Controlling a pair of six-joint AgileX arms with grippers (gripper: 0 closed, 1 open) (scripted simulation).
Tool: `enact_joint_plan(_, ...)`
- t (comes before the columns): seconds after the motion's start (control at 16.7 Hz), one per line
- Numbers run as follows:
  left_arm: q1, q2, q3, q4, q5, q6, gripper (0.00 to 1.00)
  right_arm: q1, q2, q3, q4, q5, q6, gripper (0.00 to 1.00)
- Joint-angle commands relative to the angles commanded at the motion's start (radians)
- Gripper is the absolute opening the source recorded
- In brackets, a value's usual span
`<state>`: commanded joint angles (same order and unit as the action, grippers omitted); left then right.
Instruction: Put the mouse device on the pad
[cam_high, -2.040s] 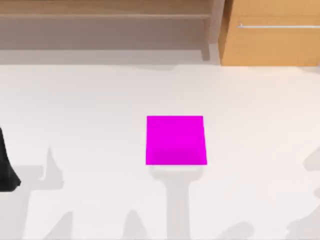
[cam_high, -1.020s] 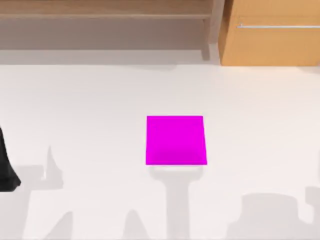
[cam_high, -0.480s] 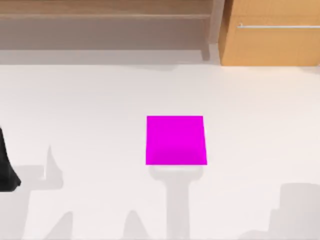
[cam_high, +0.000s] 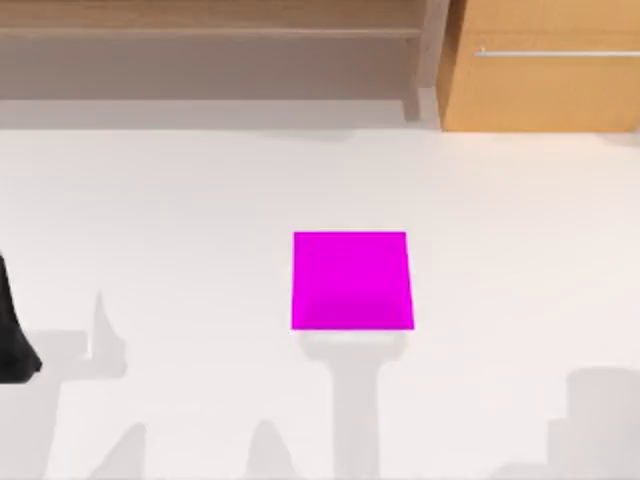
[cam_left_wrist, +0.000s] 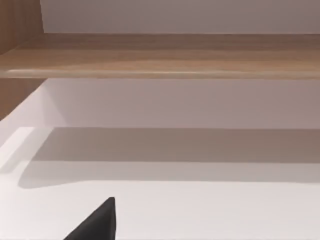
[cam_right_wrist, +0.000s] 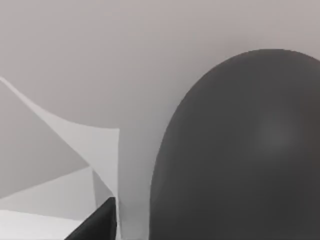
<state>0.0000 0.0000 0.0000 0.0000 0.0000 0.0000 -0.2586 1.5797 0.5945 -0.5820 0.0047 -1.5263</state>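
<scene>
Lying flat mid-surface (cam_high: 200, 200): the pad (cam_high: 351, 280) | mouse device (cam_right_wrist: 240, 150) looms close before the right claw | left arm (cam_high: 12, 330) at left edge | claw states: cannot tell

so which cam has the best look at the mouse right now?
The right wrist view: the mouse device looms large there as a dark grey rounded body, very close to the camera. The top view has the pad bare, with nothing on it. The left wrist view faces a wooden shelf.
</scene>
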Motion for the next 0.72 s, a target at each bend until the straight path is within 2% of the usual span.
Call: enact_joint_plan(0.72,0.0,0.0,0.0,0.0,0.0,0.0,1.0,0.0,0.0,0.0,0.0,0.0,0.0,0.1)
